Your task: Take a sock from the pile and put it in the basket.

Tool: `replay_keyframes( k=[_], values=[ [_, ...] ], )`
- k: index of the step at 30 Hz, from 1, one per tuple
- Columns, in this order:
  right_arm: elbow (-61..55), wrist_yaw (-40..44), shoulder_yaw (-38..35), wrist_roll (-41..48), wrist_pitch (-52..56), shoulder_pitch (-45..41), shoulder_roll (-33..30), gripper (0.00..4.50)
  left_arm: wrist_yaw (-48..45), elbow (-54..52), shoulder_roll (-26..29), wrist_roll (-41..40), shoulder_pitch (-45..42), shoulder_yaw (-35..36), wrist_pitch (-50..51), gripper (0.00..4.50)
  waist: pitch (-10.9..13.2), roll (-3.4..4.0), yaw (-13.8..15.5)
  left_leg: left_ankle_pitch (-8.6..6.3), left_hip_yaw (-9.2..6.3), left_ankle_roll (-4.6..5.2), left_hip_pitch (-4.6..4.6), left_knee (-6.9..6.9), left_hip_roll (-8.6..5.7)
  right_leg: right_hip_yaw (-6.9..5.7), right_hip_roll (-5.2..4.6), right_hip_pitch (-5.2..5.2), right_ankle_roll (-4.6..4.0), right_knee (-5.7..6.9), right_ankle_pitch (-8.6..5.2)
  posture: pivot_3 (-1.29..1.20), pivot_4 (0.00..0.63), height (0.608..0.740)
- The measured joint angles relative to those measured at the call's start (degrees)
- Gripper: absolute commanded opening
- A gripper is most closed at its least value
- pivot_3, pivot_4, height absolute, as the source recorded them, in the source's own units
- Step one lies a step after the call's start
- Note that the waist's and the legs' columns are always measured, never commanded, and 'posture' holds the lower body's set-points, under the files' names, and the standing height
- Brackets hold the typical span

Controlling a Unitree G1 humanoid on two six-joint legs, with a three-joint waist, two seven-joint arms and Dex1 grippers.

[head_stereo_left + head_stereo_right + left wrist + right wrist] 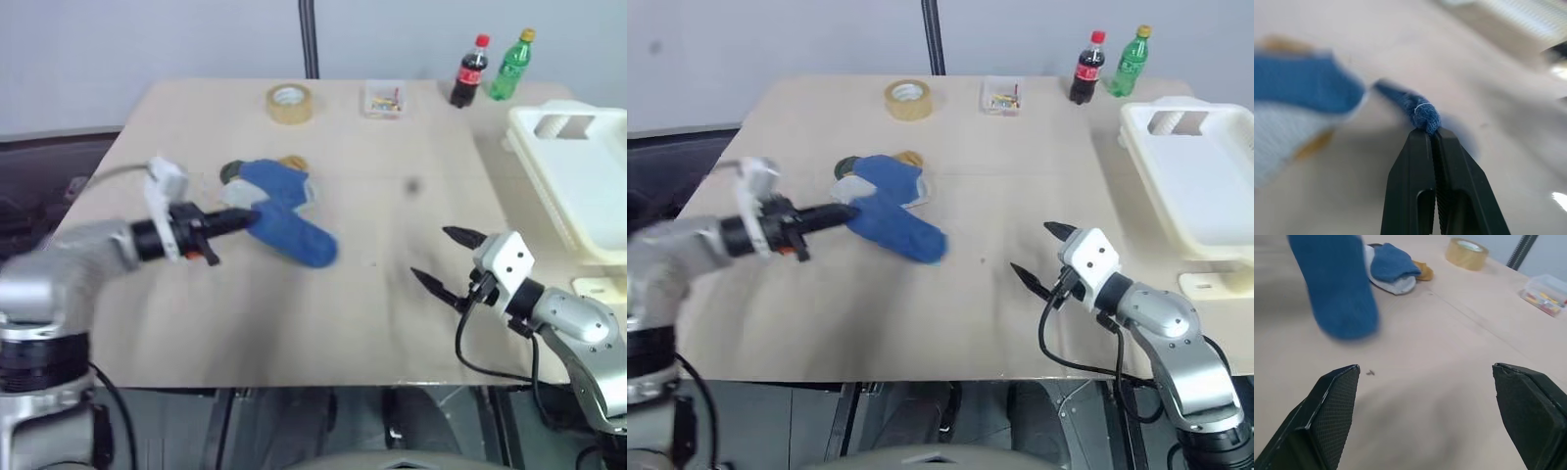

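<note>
My left gripper (250, 217) is shut on the edge of a blue sock (299, 238), which trails from the closed fingertips (1425, 139) just above the table. Behind it lies the pile (276, 182): another blue sock over light grey, mustard and dark ones. From the right wrist, the held sock (1337, 293) hangs in front of the pile (1393, 269). My right gripper (431, 255) hovers open and empty over the table's right half, fingers wide apart. The white slotted basket (578, 176) stands at the table's right edge, beyond the right gripper.
A roll of tape (290, 103) and a small clear box of coloured bits (383, 99) sit near the table's far edge. A cola bottle (470, 71) and a green bottle (511, 65) stand at the far right corner. Bare tabletop (392, 215) lies between sock and basket.
</note>
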Motion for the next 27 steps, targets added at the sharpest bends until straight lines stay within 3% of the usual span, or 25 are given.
replay_keyframes(
  k=[3, 7, 9, 10, 12, 14, 19, 26, 27],
  values=[
    [0.1, -0.4, 0.4, 0.0, 0.1, -1.0, 0.5, 4.5, 3.1, -2.4, -5.7, -1.9, -7.7, -8.9, 5.6, 0.04, 0.0, 0.04, 0.9, 0.0, -0.01, 0.02, 0.02, 0.06, -0.17, 0.02, -0.06, 0.09, 0.08, 0.0, 0.04, 0.0, 0.15, 0.74],
    [-0.2, -1.2, 0.3, -0.4, 0.7, -0.4, 0.3, 4.5, 7.8, 2.6, -17.8, 5.6, -9.1, -26.7, 4.4, 0.04, 0.0, -0.06, 0.5, 0.01, 0.07, 0.03, -0.08, 0.08, -0.15, 0.18, -0.08, 0.01, -0.09, 0.02, 0.18, 0.0, 0.15, 0.74],
    [-0.4, -1.6, 0.2, -0.6, 1.5, 0.3, 0.1, 4.5, 8.2, 7.0, -22.9, 9.4, -9.9, -33.4, 1.6, 0.65, 0.0, -0.07, 0.0, 0.02, 0.16, 0.01, -0.11, 0.06, -0.06, 0.28, -0.05, -0.12, -0.13, 0.03, 0.2, 0.0, 0.15, 0.74],
    [-0.5, -1.7, 0.2, -0.6, 1.6, 0.3, 0.1, 4.5, 8.2, 7.4, -23.4, 10.1, -10.0, -34.4, 0.9, 0.76, 0.0, -0.07, -0.2, 0.02, 0.19, 0.0, -0.11, 0.04, 0.01, 0.3, -0.02, -0.15, -0.14, 0.03, 0.19, 0.0, 0.15, 0.74],
    [-1.8, -2.6, 0.1, -0.6, 2.7, 1.2, 0.2, 4.5, 8.4, 8.6, -24.4, 11.7, -10.6, -35.0, -0.9, 1.58, 0.0, -0.06, -0.9, 0.0, 0.22, -0.01, -0.11, -0.02, 0.14, 0.34, 0.05, -0.23, -0.17, 0.06, 0.18, 0.0, 0.15, 0.74],
    [-2.5, -3.0, 0.1, 0.0, 3.9, 1.4, 0.7, 4.5, 8.0, 8.6, -23.5, 12.1, -10.8, -34.0, -2.3, 1.58, 0.0, -0.06, -1.3, -0.01, 0.25, 0.0, -0.09, -0.02, 0.18, 0.36, 0.08, -0.23, -0.17, 0.06, 0.17, 0.0, 0.15, 0.74],
    [-1.1, -5.3, 5.2, -1.7, 6.2, -2.5, 3.7, 4.5, 5.0, 5.8, -13.9, 13.4, -7.4, -27.7, -7.4, 1.58, 0.0, -0.01, -1.6, -0.03, 0.38, -0.01, 0.06, -0.05, 0.29, 0.47, 0.18, -0.2, -0.01, 0.08, 0.08, 0.0, 0.15, 0.74],
    [10.3, -6.6, 11.9, -5.6, 6.1, -7.3, 7.8, 4.5, 7.1, 5.4, -12.7, 20.0, -0.5, -28.0, -14.3, 1.58, 0.0, -0.03, 0.2, -0.05, 0.3, 0.03, -0.07, -0.01, 0.1, 0.39, 0.03, -0.18, -0.19, -0.04, 0.21, 0.0, 0.15, 0.74],
    [12.4, -6.4, 12.5, -6.6, 5.6, -7.5, 7.6, 4.11, 8.1, 5.5, -13.2, 21.7, 0.6, -28.8, -15.8, 1.63, 0.0, -0.02, 0.4, -0.05, 0.3, 0.03, -0.06, -0.01, 0.08, 0.39, 0.03, -0.17, -0.19, -0.05, 0.21, 0.0, 0.15, 0.74]
  ],
)
